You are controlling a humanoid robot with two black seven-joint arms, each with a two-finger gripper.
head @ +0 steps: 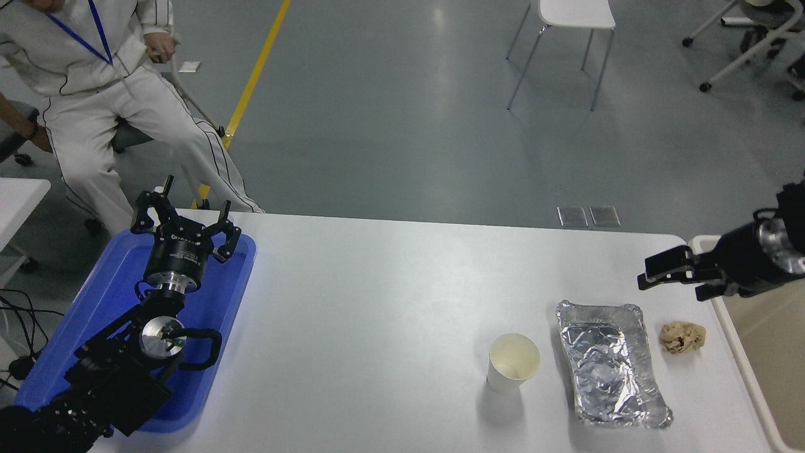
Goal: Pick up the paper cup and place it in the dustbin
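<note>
The paper cup stands upright on the white table, right of the middle and near the front, its cream inside showing. The beige dustbin stands off the table's right end, cut off by the picture's edge. My right gripper comes in from the right edge above the dustbin's far corner, points left over the table's right end and is open and empty. It is well to the right of and behind the cup. My left gripper is parked open over the blue tray at the lower left.
A crumpled silver foil tray lies just right of the cup, and a crumpled brown paper ball lies between it and the dustbin. A person sits beyond the table's far left corner. A white chair stands on the floor behind.
</note>
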